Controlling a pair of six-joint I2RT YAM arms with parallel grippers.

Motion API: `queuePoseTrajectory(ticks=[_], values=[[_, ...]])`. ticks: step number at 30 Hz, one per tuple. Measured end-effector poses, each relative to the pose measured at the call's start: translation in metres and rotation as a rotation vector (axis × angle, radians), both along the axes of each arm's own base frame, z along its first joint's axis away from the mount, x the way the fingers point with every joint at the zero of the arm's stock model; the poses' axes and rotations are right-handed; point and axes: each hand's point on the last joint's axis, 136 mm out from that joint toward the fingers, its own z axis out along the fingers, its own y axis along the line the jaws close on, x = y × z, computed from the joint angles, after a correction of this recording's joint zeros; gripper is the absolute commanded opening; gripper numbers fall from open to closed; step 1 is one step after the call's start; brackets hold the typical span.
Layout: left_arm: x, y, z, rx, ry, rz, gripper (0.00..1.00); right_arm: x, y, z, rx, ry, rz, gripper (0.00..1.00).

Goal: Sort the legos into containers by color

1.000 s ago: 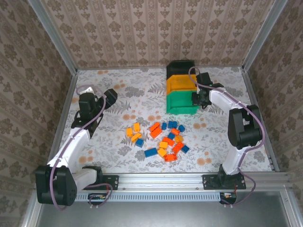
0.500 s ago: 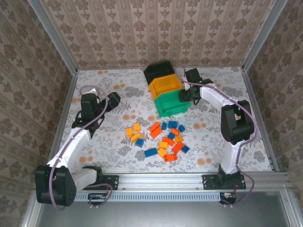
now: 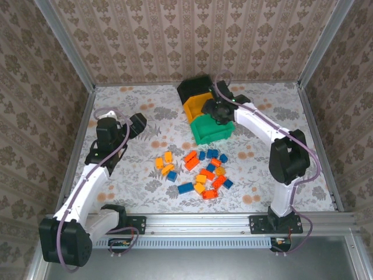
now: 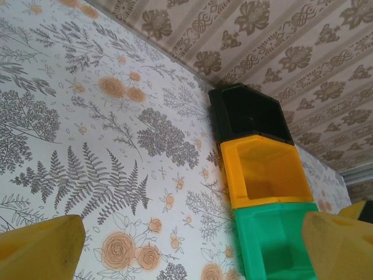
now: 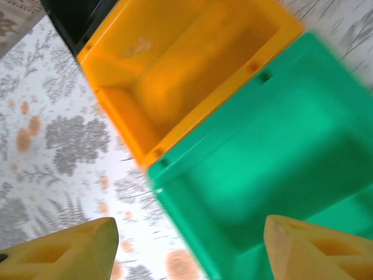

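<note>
Three bins stand touching in a slanted row at the far middle of the table: one black bin farthest back, one yellow-orange bin in the middle, one green bin nearest. No brick can be seen in any of them, though the arm covers part of two.

About twenty legos lie loose in a cluster near the middle of the table, in front of the green bin. By a rough count there are seven blue, six red-orange and six yellow-orange; a few sit too close together to be sure.

Two grippers are in view. The right gripper hangs over the seam between the yellow-orange and green bins, its jaws parted about halfway with nothing between them. The left gripper hovers above bare table to the left of the bins, well apart from the bricks, with its jaws spread wide and empty.
</note>
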Motion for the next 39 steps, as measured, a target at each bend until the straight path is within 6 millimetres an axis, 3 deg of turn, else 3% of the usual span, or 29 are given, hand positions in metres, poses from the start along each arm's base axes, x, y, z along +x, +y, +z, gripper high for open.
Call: queuePoseTrajectory(ticks=[3, 10, 22, 29, 34, 39], values=[[-0.002, 0.000, 0.001, -0.009, 0.002, 0.004, 0.97, 0.003, 0.013, -0.009, 0.049, 0.047, -0.106, 0.69], [-0.008, 0.001, -0.001, -0.041, 0.003, 0.012, 0.97, 0.005, 0.004, -0.047, 0.043, 0.165, -0.323, 0.71], [-0.010, -0.003, -0.004, -0.060, 0.006, -0.005, 0.97, 0.026, 0.000, -0.053, 0.109, 0.159, -0.435, 0.71], [-0.009, -0.003, -0.004, -0.060, 0.003, -0.005, 0.97, 0.049, -0.002, -0.078, 0.114, 0.189, -0.475, 0.68], [-0.008, -0.003, -0.006, -0.059, 0.008, -0.004, 0.97, 0.061, -0.004, -0.092, 0.102, 0.228, -0.443, 0.49], [-0.005, -0.005, -0.012, -0.057, 0.026, -0.009, 0.97, 0.064, -0.015, -0.091, 0.082, 0.253, -0.396, 0.29]])
